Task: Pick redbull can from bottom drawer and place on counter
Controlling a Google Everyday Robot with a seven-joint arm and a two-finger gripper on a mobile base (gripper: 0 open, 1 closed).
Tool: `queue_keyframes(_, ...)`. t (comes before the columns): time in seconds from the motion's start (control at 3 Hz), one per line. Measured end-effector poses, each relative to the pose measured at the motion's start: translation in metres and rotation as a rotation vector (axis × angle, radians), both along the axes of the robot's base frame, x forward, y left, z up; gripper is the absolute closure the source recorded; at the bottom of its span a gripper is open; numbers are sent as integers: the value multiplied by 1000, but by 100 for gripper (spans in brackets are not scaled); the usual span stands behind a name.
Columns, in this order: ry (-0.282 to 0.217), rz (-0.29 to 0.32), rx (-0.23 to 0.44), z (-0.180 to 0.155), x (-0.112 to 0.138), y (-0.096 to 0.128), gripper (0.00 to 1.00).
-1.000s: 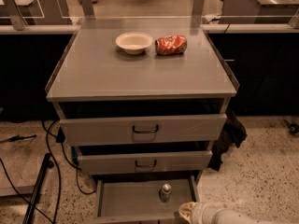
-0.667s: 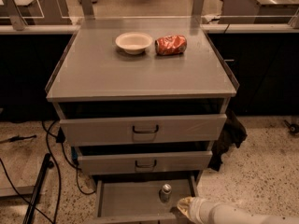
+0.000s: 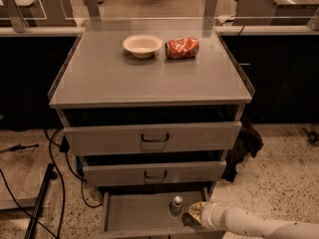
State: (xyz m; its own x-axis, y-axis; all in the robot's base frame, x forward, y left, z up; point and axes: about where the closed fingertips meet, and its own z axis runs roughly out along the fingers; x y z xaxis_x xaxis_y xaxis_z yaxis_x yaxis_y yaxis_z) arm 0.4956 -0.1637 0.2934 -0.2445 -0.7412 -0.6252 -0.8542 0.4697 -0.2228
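The redbull can [image 3: 177,204] stands upright in the open bottom drawer [image 3: 134,215], right of the middle, silvery top showing. My gripper [image 3: 192,214] comes in from the lower right on a white arm, just right of the can and low in the drawer, close to it. The counter [image 3: 149,73] is the grey top of the cabinet above.
A white bowl [image 3: 142,45] and a crushed orange-red can [image 3: 182,48] lie at the back of the counter. Two upper drawers [image 3: 154,138] with dark handles stand slightly pulled out. Cables and a dark stand lie on the floor at left [image 3: 45,193]; dark cloth hangs at the cabinet's right [image 3: 244,148].
My gripper and arm have moved towards the back, closer to the redbull can. The can has not moved.
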Motion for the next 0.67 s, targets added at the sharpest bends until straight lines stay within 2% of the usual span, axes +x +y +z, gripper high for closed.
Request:
queue_keyframes(0.33,12,-3,2,-9,14,-2,58)
queue_keyframes(0.67,29,-3,5,-19,26,-1,49)
